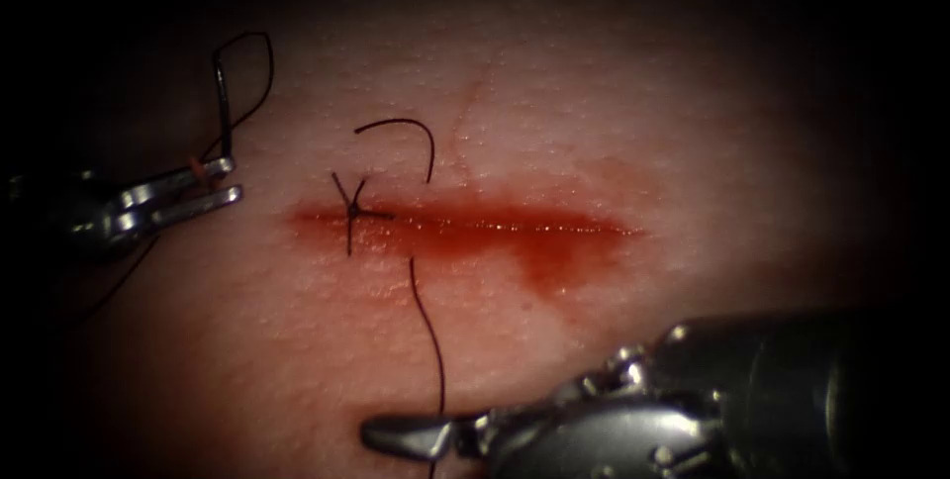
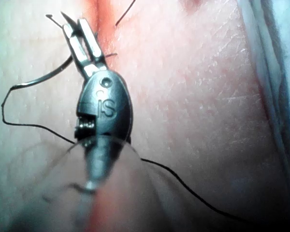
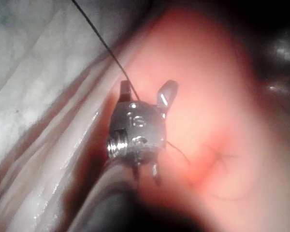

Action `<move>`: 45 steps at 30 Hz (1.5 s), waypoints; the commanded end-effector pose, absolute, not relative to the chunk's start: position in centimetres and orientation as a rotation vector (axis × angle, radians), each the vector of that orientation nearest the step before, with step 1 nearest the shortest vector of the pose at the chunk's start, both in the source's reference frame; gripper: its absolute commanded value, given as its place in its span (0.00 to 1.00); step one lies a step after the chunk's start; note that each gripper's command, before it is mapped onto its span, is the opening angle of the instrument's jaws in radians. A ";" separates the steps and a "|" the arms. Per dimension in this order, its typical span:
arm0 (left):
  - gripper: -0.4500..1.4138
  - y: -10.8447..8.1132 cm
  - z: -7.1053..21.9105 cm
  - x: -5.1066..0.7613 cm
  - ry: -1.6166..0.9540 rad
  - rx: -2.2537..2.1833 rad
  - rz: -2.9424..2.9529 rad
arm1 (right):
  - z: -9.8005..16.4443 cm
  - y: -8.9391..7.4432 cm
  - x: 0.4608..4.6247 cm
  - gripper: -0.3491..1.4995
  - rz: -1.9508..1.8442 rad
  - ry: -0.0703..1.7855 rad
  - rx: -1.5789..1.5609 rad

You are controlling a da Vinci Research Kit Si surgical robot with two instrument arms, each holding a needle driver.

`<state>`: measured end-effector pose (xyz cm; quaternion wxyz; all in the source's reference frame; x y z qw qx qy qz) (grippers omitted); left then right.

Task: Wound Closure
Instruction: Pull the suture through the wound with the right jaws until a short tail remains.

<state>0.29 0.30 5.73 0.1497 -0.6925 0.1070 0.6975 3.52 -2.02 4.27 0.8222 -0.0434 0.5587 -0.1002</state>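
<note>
Nearest, right tool (image 3: pixel 146 89) gapes empty beside thread (image 1: pixel 427 321), likely ready to take it. Thread runs up under cut (image 1: pixel 495 227), right of knot (image 1: pixel 353 210). Farther, toward left edge of tissue (image 1: pixel 594 93), left tool (image 1: pixel 230 180) clamps needle (image 1: pixel 223 108) near one end, clear of tissue.

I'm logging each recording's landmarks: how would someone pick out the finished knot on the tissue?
Find the red cut running across the tissue in the endoscope view, and follow it to its left end. The knot sits there as a small dark cross with short stiff tails, unlike the long thread curving past it.
</note>
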 end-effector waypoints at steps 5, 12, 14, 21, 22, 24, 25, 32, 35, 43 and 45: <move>0.00 0.3 5.8 0.25 0.307 -1.993 2.003 | 4.6 -1.6 3.43 0.91 -0.196 1.193 -0.168; 0.00 0.3 5.8 0.25 0.307 -1.993 2.003 | 5.1 -1.5 3.32 0.94 -0.228 1.172 -0.186; 0.00 0.3 5.8 0.25 0.301 -1.991 1.999 | 5.1 -1.5 3.33 0.94 -0.231 1.169 -0.187; 0.00 0.3 5.8 0.25 0.301 -1.991 2.000 | 5.3 -1.4 3.37 0.91 -0.262 1.147 -0.181; 0.00 0.3 5.8 0.25 0.301 -1.991 2.000 | 5.3 -1.4 3.38 0.91 -0.263 1.147 -0.183; 0.00 0.3 5.8 0.25 0.301 -1.991 2.000 | 5.3 -1.5 3.43 0.92 -0.265 1.149 -0.186; 0.00 0.3 5.8 0.25 0.301 -1.991 2.000 | 5.3 -1.5 3.45 0.92 -0.266 1.152 -0.186; 0.00 0.3 5.8 0.25 0.302 -1.990 2.000 | 5.3 -1.6 3.48 0.02 -0.291 1.144 -0.163; 0.00 0.3 5.8 0.25 0.296 -1.988 1.997 | 5.3 -1.6 3.48 0.00 -0.301 1.142 -0.144; 0.00 0.3 5.8 0.25 0.296 -1.989 1.997 | 5.0 -1.8 3.53 0.00 -0.283 1.157 -0.114; 0.00 0.3 5.8 0.25 0.296 -1.988 1.997 | 4.9 -1.9 3.55 0.00 -0.287 1.163 -0.112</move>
